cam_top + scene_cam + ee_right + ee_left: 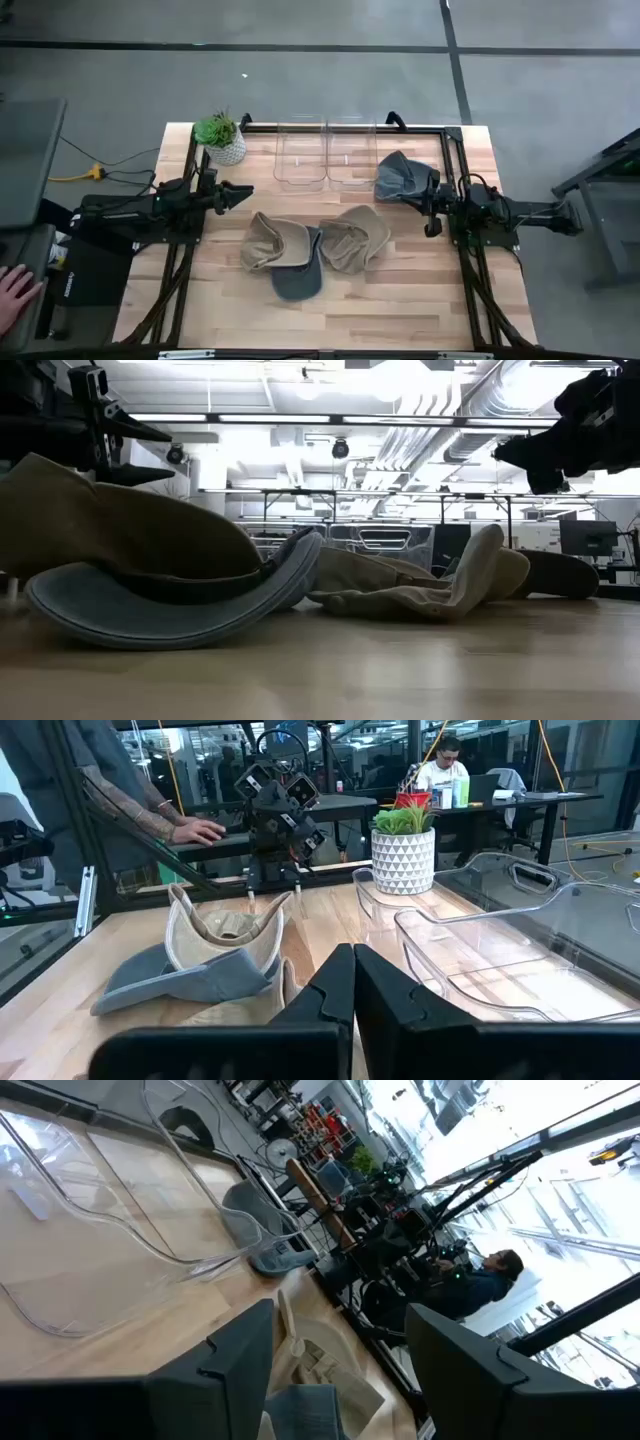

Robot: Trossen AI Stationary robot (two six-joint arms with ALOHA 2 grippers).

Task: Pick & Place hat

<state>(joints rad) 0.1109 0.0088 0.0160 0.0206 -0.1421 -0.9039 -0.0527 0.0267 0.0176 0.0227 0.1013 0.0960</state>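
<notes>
A: Four hats are counted, and none has been placed — a tan hat, a blue-grey hat and a second tan hat [355, 237] lie touching in the middle of the bench [400, 310], nearest the front edge.

B: And the fourth?

A: A grey hat [400, 176] is seen farther back on the right, just beside the right gripper [432, 200] and next to the two clear bins [325, 152]. Both bins appear to hold nothing, so the work is judged to be barely begun.

B: How are the grippers held?

A: The left gripper [240, 192] is spread and hangs over bare bench on the left, nothing between its fingers [215, 1370]. In its own wrist view the right gripper's fingers [320, 995] are pressed together with nothing pinched.

B: What cannot be made out?

A: Whether the grey hat is touched by the right gripper — the overlap from above leaves it unsettled. In the low view the bins are partly hidden behind the hats. At the far back corner a potted plant [222, 138] stands; beyond the bench a hand [12, 294] is cut off at the picture's edge.
</notes>
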